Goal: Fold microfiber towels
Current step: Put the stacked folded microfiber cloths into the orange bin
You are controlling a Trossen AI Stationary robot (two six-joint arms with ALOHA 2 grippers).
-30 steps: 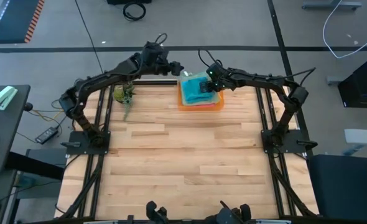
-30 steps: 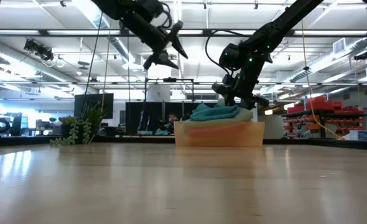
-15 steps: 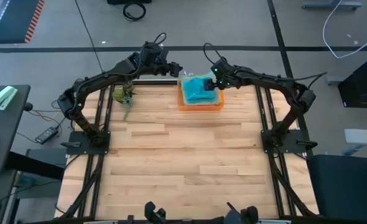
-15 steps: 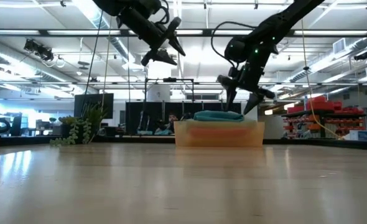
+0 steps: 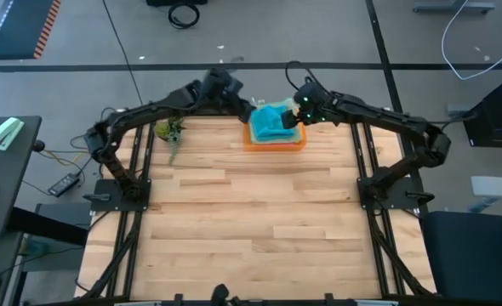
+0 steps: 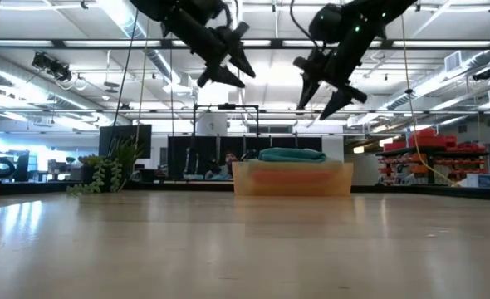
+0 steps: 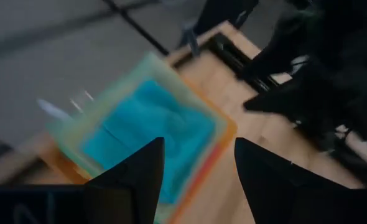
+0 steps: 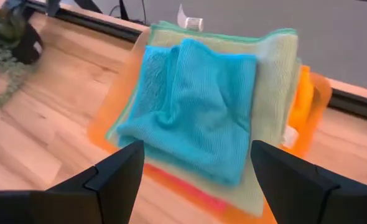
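An orange bin [image 5: 274, 143] stands at the far edge of the table [image 5: 251, 221], about midway between left and right. It holds a stack of microfiber towels [image 8: 202, 106]: a rumpled teal towel [image 5: 270, 121] lies on top, a sage green towel [image 8: 272, 93] sits under it with its border showing around the teal, and an orange towel [image 8: 303, 87] peeks out at one side. A small white tag [image 8: 190, 22] sticks out past the stack's far side.

The left pincer [image 6: 228, 62] hangs in the air up and to the left of the bin, its fingers parted and nothing between them. The right pincer [image 6: 326, 83] hangs above the bin's right part, fingers spread wide and empty, clear of the towels.

A small potted plant [image 5: 169, 130] sits at the far left corner of the table, well apart from the bin. All the wood between the bin and the near edge lies bare, with the arms' base frames running along the left and right edges.
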